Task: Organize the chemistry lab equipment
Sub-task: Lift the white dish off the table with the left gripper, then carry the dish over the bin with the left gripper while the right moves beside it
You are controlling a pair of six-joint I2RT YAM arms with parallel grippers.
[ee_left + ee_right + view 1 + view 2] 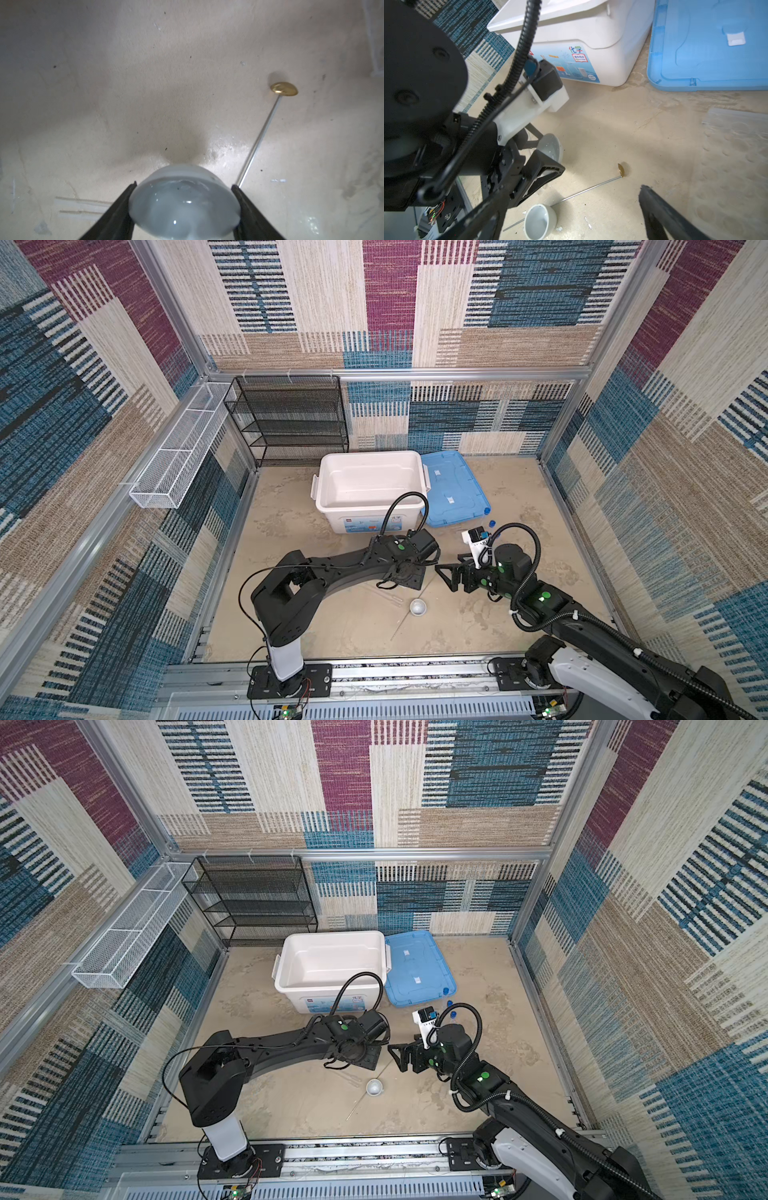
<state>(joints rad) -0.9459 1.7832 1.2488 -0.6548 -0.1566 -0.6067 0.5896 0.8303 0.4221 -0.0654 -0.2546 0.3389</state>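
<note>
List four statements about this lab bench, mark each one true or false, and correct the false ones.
1. The left tool grips a small white dish. True.
2. The blue lid sits closed on the white bin. False: the blue lid lies flat on the table beside the open white bin.
3. The right tool holds the metal rod. False: the right tool is open and empty, and the metal rod with brass spoon tip lies on the table.
4. A second white dish stands upright on the table. True.
</note>
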